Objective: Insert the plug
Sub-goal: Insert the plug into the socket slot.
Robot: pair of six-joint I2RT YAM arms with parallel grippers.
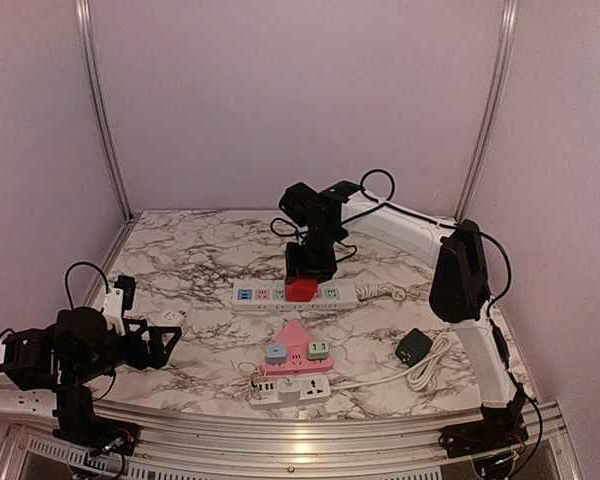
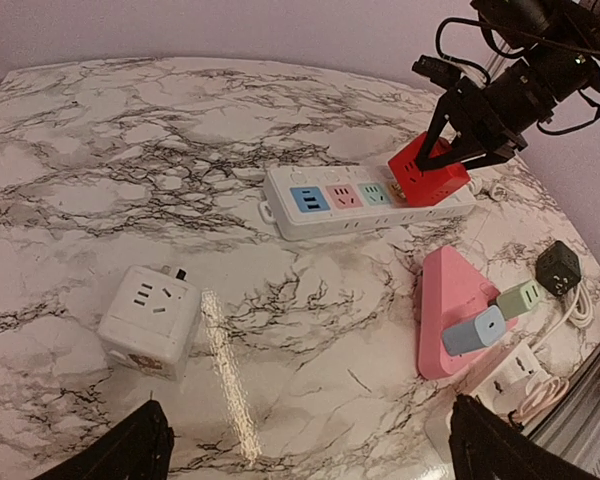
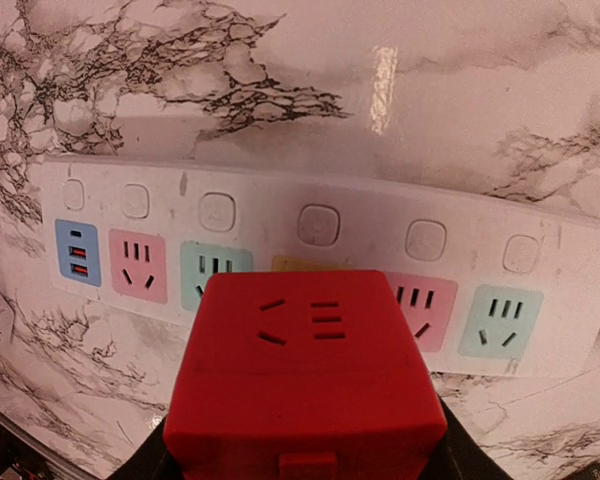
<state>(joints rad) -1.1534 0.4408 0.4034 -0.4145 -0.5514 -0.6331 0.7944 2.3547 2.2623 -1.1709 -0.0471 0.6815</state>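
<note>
My right gripper (image 1: 303, 282) is shut on a red cube plug (image 1: 301, 289), its black fingers (image 3: 148, 462) pressing on both sides of it. The plug (image 3: 305, 380) hangs over the yellow socket (image 3: 298, 264) in the middle of the white power strip (image 3: 540, 245), and its prongs are hidden. In the left wrist view the plug (image 2: 427, 172) sits tilted against the strip (image 2: 320, 205). My left gripper (image 2: 310, 445) is open and empty, well above the table at the front left (image 1: 165, 340).
A white cube adapter (image 2: 148, 318) lies just ahead of the left gripper. A pink triangular socket block (image 2: 448, 305) with blue and green plugs lies in front of the strip, next to a small white strip (image 1: 292, 390). A black adapter (image 1: 413, 347) with a coiled white cable lies at the right.
</note>
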